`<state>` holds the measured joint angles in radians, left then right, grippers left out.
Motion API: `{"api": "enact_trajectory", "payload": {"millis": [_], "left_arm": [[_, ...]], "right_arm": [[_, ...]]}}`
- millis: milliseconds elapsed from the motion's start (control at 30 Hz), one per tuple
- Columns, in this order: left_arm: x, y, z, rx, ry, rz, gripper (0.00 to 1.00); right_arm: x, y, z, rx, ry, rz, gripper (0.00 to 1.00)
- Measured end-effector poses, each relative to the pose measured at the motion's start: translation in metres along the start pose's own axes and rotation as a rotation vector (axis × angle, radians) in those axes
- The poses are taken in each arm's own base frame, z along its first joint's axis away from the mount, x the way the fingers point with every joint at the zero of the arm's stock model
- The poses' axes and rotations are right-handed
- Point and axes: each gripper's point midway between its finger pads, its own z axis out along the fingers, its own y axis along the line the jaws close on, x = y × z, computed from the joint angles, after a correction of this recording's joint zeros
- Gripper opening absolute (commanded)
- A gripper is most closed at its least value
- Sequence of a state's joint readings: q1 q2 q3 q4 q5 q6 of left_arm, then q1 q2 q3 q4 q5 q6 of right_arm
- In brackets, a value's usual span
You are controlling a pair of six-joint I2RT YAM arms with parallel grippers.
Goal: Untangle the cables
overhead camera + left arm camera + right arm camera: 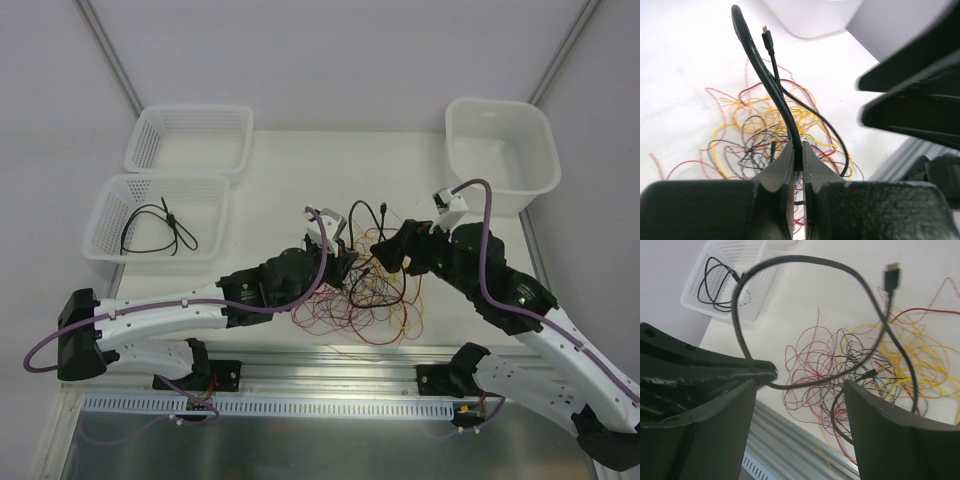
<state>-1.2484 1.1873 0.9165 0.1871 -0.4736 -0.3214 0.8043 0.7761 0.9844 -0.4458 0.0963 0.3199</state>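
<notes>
Your left gripper [797,150] was pinched tight on a flat black cable [771,90], with only the cable's thickness between the fingers. The cable ran straight up out of the grip, in line with the fingers, then bent over in a loop at the top. A plug [767,37] on a thinner black lead stood just beside it; you couldn't tell whether it was the same cable.

Your right gripper [810,382] stood wide with nothing clamped. A black loop crossed in front of its jaws, close to one finger; contact unclear.

The rest of the cables [360,300], red, yellow and thin black, lay heaped on the worktop [290,170] below and between both grippers.

The basket [160,215], with one black cable lying in it, sat well off on your left arm's side.

Judgement: the left arm owned this one. The pull should go up and leftward, away from the heap. Watch for fine wires riding along.
</notes>
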Motion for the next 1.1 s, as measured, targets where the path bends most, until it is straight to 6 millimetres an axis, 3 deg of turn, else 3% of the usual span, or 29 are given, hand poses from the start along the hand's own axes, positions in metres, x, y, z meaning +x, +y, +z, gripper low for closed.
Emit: {"api": "enact_trajectory", "payload": {"millis": [167,233,467,533,700,800,833,967,1033,1100], "left_arm": [[-0.012,0.026,-0.007,-0.092,-0.024,-0.006,0.0],[-0.016,0.033,-0.011,-0.11,-0.031,-0.009,0.0],[-0.032,0.041,-0.024,-0.13,-0.074,-0.028,0.0],[-0.032,0.045,-0.029,-0.139,-0.078,-0.03,0.0],[-0.029,0.051,-0.033,-0.152,-0.076,-0.03,0.0],[-0.025,0.053,-0.033,-0.161,-0.068,-0.024,0.0],[-0.023,0.055,-0.033,-0.165,-0.064,-0.021,0.0],[-0.016,0.058,-0.033,-0.178,-0.051,-0.013,0.0],[-0.014,0.06,-0.033,-0.181,-0.044,-0.009,0.0],[-0.011,0.06,-0.034,-0.182,-0.04,-0.009,0.0]], "right_arm": [[0.001,-0.027,-0.018,0.079,-0.061,-0.051,0.72],[0.01,-0.041,-0.015,0.128,-0.058,-0.06,0.7],[0.089,-0.102,0.02,0.321,0.112,-0.052,0.62],[0.105,-0.112,0.025,0.348,0.138,-0.03,0.61],[0.109,-0.111,0.04,0.335,0.113,0.04,0.52],[0.11,-0.106,0.049,0.305,0.099,0.078,0.38],[0.111,-0.104,0.05,0.297,0.102,0.085,0.28],[0.11,-0.098,0.052,0.27,0.11,0.095,0.04],[0.101,-0.091,0.048,0.26,0.113,0.083,0.01],[0.076,-0.077,0.036,0.252,0.112,0.041,0.01]]}}
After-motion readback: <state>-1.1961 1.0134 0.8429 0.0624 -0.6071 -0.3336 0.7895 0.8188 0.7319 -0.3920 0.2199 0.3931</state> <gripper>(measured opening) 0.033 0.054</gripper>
